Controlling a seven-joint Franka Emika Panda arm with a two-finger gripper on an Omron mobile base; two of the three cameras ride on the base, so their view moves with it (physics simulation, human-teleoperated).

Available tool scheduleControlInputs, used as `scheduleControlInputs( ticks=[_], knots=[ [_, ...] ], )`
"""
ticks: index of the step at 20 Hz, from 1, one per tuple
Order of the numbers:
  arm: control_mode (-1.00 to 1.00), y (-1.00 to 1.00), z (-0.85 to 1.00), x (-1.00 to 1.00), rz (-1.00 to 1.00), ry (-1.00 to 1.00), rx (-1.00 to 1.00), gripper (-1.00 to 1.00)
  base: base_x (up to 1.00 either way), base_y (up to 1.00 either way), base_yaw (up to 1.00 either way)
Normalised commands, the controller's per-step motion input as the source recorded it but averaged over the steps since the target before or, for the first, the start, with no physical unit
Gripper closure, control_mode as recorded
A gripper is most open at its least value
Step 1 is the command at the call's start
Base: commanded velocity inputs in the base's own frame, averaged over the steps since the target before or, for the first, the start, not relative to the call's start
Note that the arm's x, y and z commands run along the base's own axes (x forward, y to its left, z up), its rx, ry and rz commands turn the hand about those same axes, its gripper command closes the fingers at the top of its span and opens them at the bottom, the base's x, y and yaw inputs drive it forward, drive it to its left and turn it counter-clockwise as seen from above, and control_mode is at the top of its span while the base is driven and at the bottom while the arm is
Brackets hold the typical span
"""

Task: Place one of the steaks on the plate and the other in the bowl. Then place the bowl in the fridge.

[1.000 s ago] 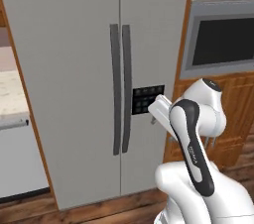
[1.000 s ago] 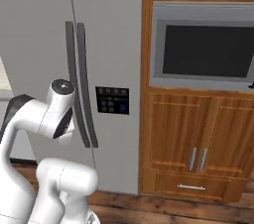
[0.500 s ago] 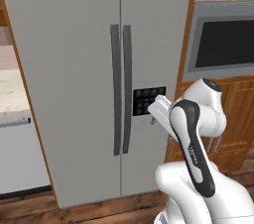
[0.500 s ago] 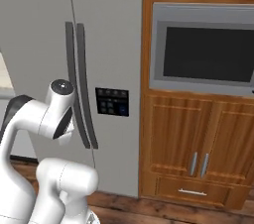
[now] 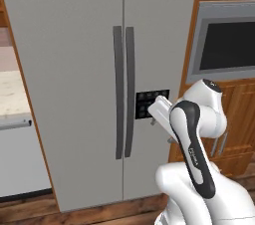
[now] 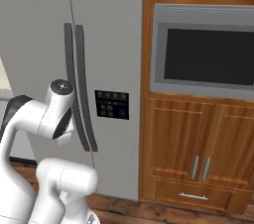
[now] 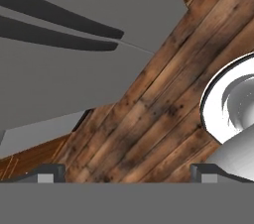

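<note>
The tall grey fridge point(image 5: 74, 69) point(image 6: 39, 15) stands shut straight ahead. Its two dark bar handles point(image 5: 123, 94) point(image 6: 79, 94) run down the middle, and a black control panel point(image 5: 147, 102) point(image 6: 112, 104) sits on the right door. My arm is folded up close in front of that right door. In the hand view my gripper point(image 7: 128, 172) points down past the fridge point(image 7: 74, 74) at the wooden floor. It is open, with nothing between its fingertips point(image 7: 49, 171). The steaks, the plate and the bowl are out of view.
A built-in oven point(image 5: 229, 52) point(image 6: 203, 54) with a dark window sits in wooden cabinets right of the fridge, with cabinet doors point(image 6: 198, 158) below it. A pale counter point(image 5: 12, 99) lies left of the fridge. Wooden floor point(image 7: 163, 114) runs below.
The whole picture has drifted slightly, so the base has moved a little. The arm keeps its folded pose and the gripper stays open.
</note>
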Motion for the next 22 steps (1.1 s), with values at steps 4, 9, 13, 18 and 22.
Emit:
scheduleControlInputs(
  ticks=[4, 9, 13, 18, 22],
  knots=[
    [1.00, 0.00, 0.00, 0.00, 0.00, 0.00, 0.00, -1.00, 0.13, 0.00, 0.02],
    [-1.00, 0.00, 0.00, 0.00, 0.02, 0.00, 0.00, -1.00, 0.00, 0.00, 0.01],
    [-1.00, 0.02, 0.16, 0.00, 0.13, -0.03, 0.00, -1.00, 0.00, 0.00, 0.00],
    [-1.00, 0.19, 0.36, 0.00, 0.11, -0.03, -0.10, -1.00, 0.00, 0.00, 0.00],
    [-1.00, 0.31, 0.37, -0.10, 0.01, -0.03, -0.28, -1.00, 0.00, 0.00, 0.00]
  ],
)
